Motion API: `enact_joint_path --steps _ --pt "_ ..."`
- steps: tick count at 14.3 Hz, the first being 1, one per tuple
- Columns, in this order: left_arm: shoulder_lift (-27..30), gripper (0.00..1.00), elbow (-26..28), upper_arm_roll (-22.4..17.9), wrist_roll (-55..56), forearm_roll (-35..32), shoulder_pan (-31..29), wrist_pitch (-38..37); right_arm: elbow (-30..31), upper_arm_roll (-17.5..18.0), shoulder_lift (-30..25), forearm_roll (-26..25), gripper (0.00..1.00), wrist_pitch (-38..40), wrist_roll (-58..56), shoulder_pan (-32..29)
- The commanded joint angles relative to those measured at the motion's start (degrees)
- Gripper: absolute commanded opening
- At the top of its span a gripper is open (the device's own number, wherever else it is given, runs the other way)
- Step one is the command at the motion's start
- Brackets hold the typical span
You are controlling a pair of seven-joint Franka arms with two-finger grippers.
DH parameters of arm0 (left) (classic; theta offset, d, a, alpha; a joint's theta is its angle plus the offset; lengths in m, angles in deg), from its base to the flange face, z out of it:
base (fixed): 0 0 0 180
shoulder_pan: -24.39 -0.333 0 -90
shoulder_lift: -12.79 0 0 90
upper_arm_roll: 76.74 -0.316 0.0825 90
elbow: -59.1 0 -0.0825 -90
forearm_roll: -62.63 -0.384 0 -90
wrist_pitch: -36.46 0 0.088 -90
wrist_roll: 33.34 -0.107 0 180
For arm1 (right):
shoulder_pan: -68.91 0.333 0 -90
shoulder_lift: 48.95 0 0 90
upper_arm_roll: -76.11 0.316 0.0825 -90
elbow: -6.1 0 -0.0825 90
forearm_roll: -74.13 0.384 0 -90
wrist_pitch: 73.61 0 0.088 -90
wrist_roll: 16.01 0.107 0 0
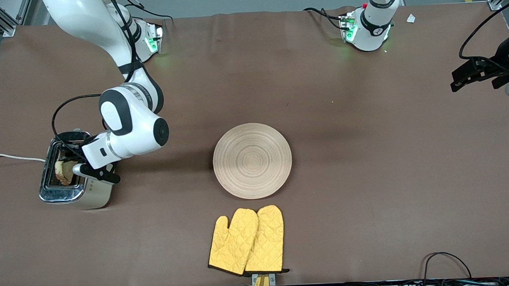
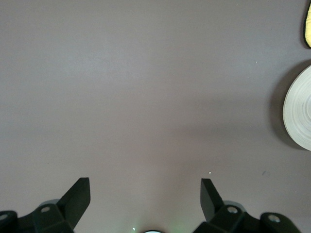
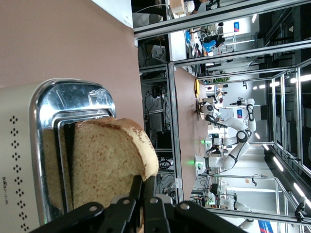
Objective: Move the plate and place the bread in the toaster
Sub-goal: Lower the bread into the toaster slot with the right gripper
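Brown-crusted bread (image 3: 104,165), pinched by the right gripper (image 3: 142,191), stands edge-down in the toaster (image 1: 73,176) slot directly below; left gripper (image 2: 146,194) waits wide open, well away.

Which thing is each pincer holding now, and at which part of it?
The right pincer is shut on the bread at its crust edge, over the toaster. The left pincer is open, holding nothing.

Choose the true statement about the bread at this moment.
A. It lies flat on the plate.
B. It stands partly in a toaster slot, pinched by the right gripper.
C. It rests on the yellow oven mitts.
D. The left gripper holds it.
B: the bread stands in the toaster, pinched by the right gripper.
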Motion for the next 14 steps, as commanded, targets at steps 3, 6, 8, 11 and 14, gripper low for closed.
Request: enact_joint_path --steps 3,6,8,11,14 --pt "0.5 1.0 0.6 -0.3 -0.9 0.8 -0.2 0.4 1.2 0.2 -0.8 0.5 0.0 0.7 1.3 0.7" --pt "0.5 1.0 0.6 -0.3 -1.0 0.8 -0.2 0.4 2.4 0.2 -1.8 0.4 0.0 0.6 1.2 1.0" --pt "0.6 1.0 0.6 -0.3 -1.0 0.8 -0.2 0.4 3.4 0.2 -2.9 0.4 0.0 0.4 1.0 0.9" --pt "0.6 1.0 0.6 -0.3 -1.0 0.8 -0.2 0.3 3.7 0.2 -3.4 0.5 0.0 0.6 1.1 1.0" --pt "0.6 1.0 0.6 -0.3 -1.0 0.8 -0.2 0.3 3.8 0.6 -3.8 1.3 0.0 0.9 1.2 1.4"
